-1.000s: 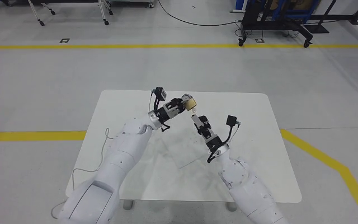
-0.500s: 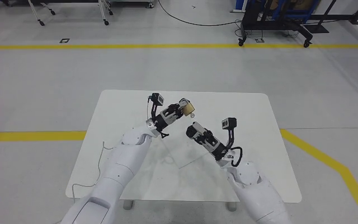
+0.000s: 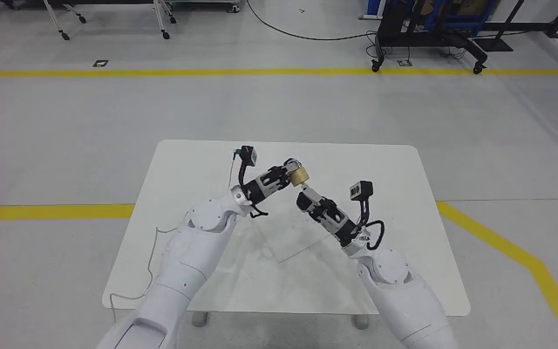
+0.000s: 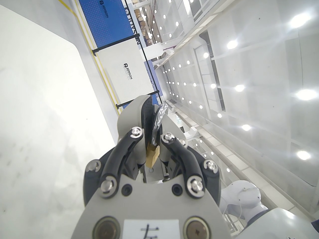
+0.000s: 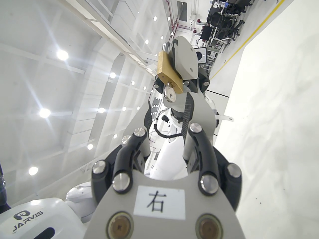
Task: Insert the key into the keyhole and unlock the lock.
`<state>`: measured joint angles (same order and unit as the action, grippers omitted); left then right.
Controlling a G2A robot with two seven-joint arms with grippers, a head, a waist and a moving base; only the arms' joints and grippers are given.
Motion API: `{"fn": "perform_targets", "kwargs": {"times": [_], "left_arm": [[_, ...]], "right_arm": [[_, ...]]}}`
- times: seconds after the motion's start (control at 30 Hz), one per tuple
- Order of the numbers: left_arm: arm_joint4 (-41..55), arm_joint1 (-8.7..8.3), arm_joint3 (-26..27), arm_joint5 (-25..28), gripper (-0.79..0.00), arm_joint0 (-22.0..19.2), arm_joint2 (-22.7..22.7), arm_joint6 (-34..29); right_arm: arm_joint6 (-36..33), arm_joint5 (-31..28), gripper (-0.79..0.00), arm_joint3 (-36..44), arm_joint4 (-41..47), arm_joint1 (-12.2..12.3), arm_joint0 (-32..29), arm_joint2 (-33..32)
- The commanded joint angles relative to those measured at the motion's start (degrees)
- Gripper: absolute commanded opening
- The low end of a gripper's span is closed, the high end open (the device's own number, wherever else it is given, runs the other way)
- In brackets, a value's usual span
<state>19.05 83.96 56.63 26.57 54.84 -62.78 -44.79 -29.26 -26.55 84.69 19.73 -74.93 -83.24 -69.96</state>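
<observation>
The brass padlock point(image 5: 168, 68) with a steel shackle hangs above the white table point(image 3: 401, 262), clamped between the closed fingers of the left gripper point(image 4: 153, 118). The small silver key point(image 5: 170, 95) sits already in the keyhole on the bottom face of the lock. Its round head points along the lock's long axis, toward the right gripper point(image 5: 169, 106). This gripper is open and holds nothing. The key head lies just in front of its fingertips and seems apart from both pads. I judge that the next move is to close on the head and turn it. The right wrist view shows the key and the keyhole, while the left wrist view shows the shackle edge-on. In the top view the key is too small to tell.
</observation>
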Motion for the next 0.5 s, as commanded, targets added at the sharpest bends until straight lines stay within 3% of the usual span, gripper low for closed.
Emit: {"fn": "perform_targets", "kwargs": {"times": [0.0, 0.1, 0.2, 0.27, 0.47], "left_arm": [[-0.8, -0.09, 0.4, -0.4, -0.785, 0.0, 0.1, 0.1], [-1.1, -0.16, 0.8, -0.6, -0.785, 0.1, 0.3, 0.0], [-1.3, -0.23, 1.1, -0.6, -0.785, 0.2, 0.4, 0.1], [-1.2, -0.26, 1.2, -0.5, -0.785, 0.2, 0.4, 0.0], [-0.8, -0.34, 1.1, -0.3, -0.785, 0.1, 0.6, -0.6]], "right_arm": [[0.1, 0.1, -0.529, -0.2, 0.2, 0.0, 0.1, 0.0], [-0.6, 0.3, -0.551, -0.4, 1.9, -0.1, 0.3, 0.4], [-4.1, 0.8, -0.727, -1.7, 7.2, -0.1, 1.0, 0.2], [-6.8, 1.3, -0.785, -3.0, 10.4, 0.0, 1.6, -0.2], [-14.2, 3.8, -0.785, -5.7, 17.3, 0.1, 3.3, -0.3]]}}
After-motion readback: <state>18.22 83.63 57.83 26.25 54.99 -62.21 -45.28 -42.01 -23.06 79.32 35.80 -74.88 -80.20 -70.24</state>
